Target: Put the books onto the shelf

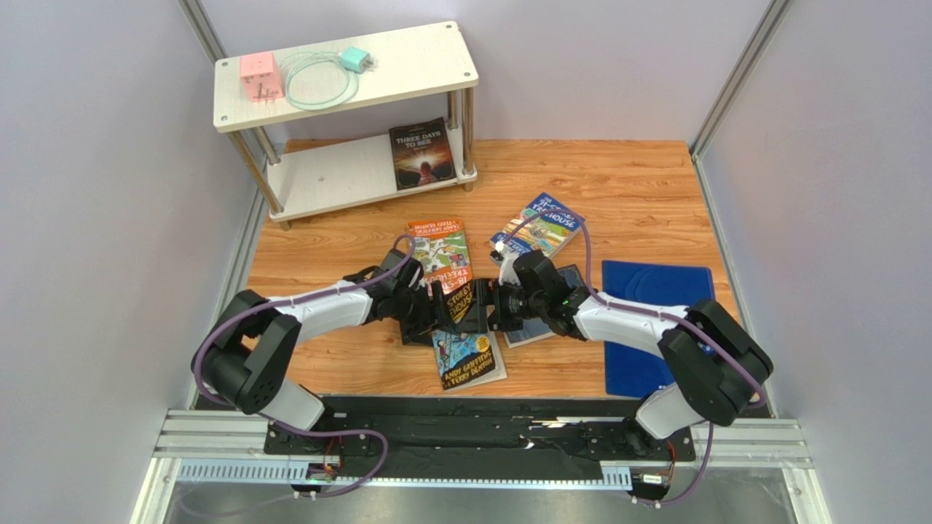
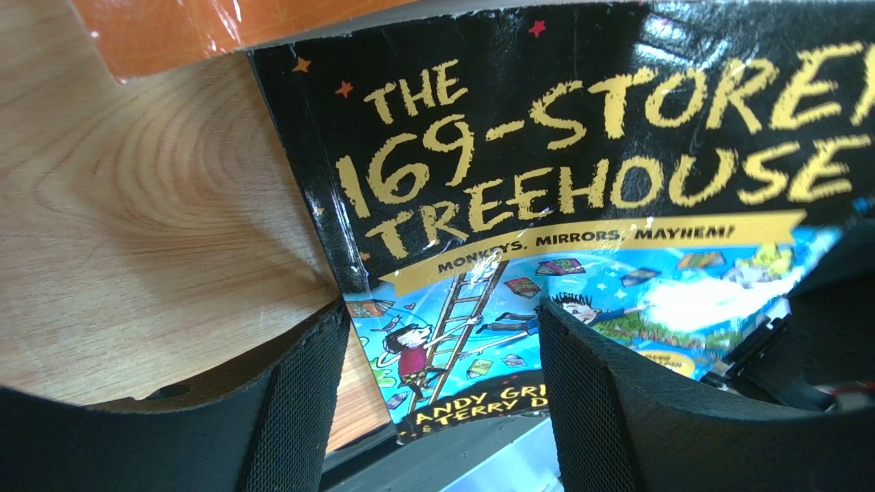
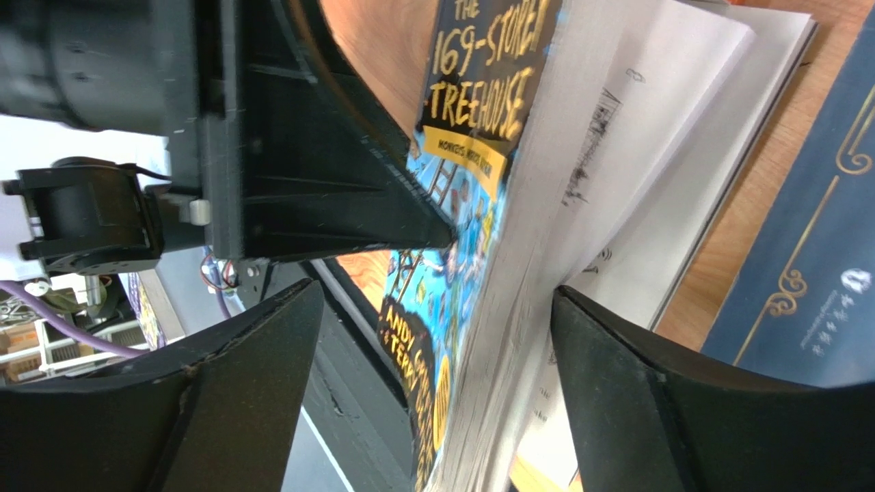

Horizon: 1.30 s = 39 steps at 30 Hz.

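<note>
The yellow-black book [image 1: 461, 302] is tipped up on its edge in the middle of the table, between both grippers. My left gripper [image 1: 435, 307] is open, its fingers either side of the cover's lower part [image 2: 462, 338]. One left fingertip [image 3: 436, 231] touches the cover. My right gripper [image 3: 436, 308] is open and straddles the book's page edge [image 3: 534, 308], with the pages fanning out to the right. A dark brown book [image 1: 422, 153] lies on the lower board of the shelf [image 1: 328, 175]. The orange-green book [image 1: 440, 246], one blue book [image 1: 538, 225] [image 1: 468, 361] and a slate blue one [image 1: 534, 330] lie on the table.
A pink block [image 1: 260, 76] and a teal charger [image 1: 353, 58] with its looped cable sit on the shelf's top board. A plain blue flat sheet [image 1: 651, 300] lies at the right. Grey walls close in on both sides. A dark blue cover with gold lines [image 3: 811, 236] lies beside the right fingers.
</note>
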{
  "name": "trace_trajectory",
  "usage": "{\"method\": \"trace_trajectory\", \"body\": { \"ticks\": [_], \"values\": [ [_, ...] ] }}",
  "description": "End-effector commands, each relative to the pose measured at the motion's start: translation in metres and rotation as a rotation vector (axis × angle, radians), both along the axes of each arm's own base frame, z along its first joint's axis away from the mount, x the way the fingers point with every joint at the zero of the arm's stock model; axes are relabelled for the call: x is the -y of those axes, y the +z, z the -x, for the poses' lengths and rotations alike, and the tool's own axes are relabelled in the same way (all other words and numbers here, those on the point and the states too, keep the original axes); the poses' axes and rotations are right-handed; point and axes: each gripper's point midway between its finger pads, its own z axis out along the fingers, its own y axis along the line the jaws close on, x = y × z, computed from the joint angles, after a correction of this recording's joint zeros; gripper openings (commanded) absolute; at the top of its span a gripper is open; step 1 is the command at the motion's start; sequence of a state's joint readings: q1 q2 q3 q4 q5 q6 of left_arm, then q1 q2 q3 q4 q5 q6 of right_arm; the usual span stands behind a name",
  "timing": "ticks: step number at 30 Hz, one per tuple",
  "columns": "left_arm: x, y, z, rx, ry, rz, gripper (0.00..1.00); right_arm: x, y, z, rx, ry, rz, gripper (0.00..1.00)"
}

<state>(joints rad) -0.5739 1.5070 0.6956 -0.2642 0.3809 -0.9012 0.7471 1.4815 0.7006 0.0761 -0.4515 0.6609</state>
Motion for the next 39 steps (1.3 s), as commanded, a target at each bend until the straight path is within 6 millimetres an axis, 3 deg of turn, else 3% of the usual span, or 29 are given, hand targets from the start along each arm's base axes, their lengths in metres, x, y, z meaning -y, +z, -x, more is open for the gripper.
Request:
{"method": "trace_trajectory", "body": {
  "ticks": [1, 4, 5, 6, 7, 9, 13, 14, 16, 17, 19, 20, 22, 23, 24, 25, 29, 33, 39],
  "values": [
    [0.001, -0.009, -0.001, 0.01, 0.009, -0.031, 0.73, -0.033, 0.022, -0.004, 0.046, 0.095, -0.119, 0.81],
    [0.003, 0.003, -0.009, 0.059, 0.029, -0.012, 0.74, -0.036, 0.007, -0.002, 0.0, 0.126, -0.092, 0.69],
    [0.004, 0.011, -0.012, 0.085, 0.037, 0.002, 0.74, -0.039, 0.008, -0.003, -0.003, 0.134, -0.091, 0.34],
    [0.005, 0.016, -0.014, 0.102, 0.041, 0.009, 0.75, -0.04, 0.001, -0.003, -0.019, 0.134, -0.076, 0.08],
    [0.003, 0.019, -0.017, 0.116, 0.053, 0.003, 0.75, -0.04, -0.002, -0.003, -0.031, 0.135, -0.064, 0.0],
    [-0.001, 0.032, -0.02, 0.16, 0.055, -0.006, 0.76, -0.041, 0.002, -0.008, -0.013, 0.131, -0.064, 0.0],
    [-0.036, 0.048, -0.02, 0.215, 0.105, -0.163, 0.8, -0.039, 0.02, -0.018, 0.056, 0.113, -0.065, 0.0],
    [-0.041, 0.061, -0.02, 0.261, 0.115, -0.159, 0.81, -0.038, 0.026, -0.023, 0.078, 0.108, -0.07, 0.0],
    [-0.049, 0.07, -0.017, 0.309, 0.129, -0.161, 0.81, -0.039, 0.048, -0.033, 0.12, 0.101, -0.105, 0.0],
    [-0.05, 0.089, -0.017, 0.379, 0.135, -0.119, 0.82, -0.037, 0.057, -0.039, 0.13, 0.097, -0.125, 0.0],
    [-0.051, 0.102, -0.014, 0.466, 0.142, -0.047, 0.82, -0.039, 0.085, -0.049, 0.175, 0.093, -0.186, 0.0],
    [-0.052, 0.129, -0.011, 0.563, 0.166, 0.036, 0.83, -0.037, 0.097, -0.054, 0.183, 0.093, -0.214, 0.0],
    [-0.06, 0.141, -0.005, 0.648, 0.203, 0.097, 0.85, -0.041, 0.131, -0.062, 0.221, 0.095, -0.279, 0.0],
    [-0.067, 0.16, 0.001, 0.72, 0.231, 0.151, 0.87, -0.04, 0.142, -0.066, 0.235, 0.094, -0.297, 0.0],
    [-0.071, 0.167, 0.004, 0.753, 0.239, 0.166, 0.88, -0.04, 0.155, -0.068, 0.256, 0.09, -0.312, 0.0],
    [-0.075, 0.168, 0.009, 0.762, 0.24, 0.166, 0.88, -0.042, 0.175, -0.072, 0.288, 0.087, -0.338, 0.0],
    [-0.082, 0.181, 0.02, 0.837, 0.217, 0.189, 0.88, -0.049, 0.219, -0.073, 0.326, 0.111, -0.418, 0.0],
    [-0.073, 0.196, 0.019, 0.908, 0.204, 0.279, 0.88, -0.054, 0.242, -0.069, 0.328, 0.128, -0.49, 0.0],
    [-0.066, 0.197, 0.005, 0.985, 0.226, 0.332, 0.88, -0.052, 0.254, -0.062, 0.316, 0.139, -0.526, 0.0]
  ]
}}
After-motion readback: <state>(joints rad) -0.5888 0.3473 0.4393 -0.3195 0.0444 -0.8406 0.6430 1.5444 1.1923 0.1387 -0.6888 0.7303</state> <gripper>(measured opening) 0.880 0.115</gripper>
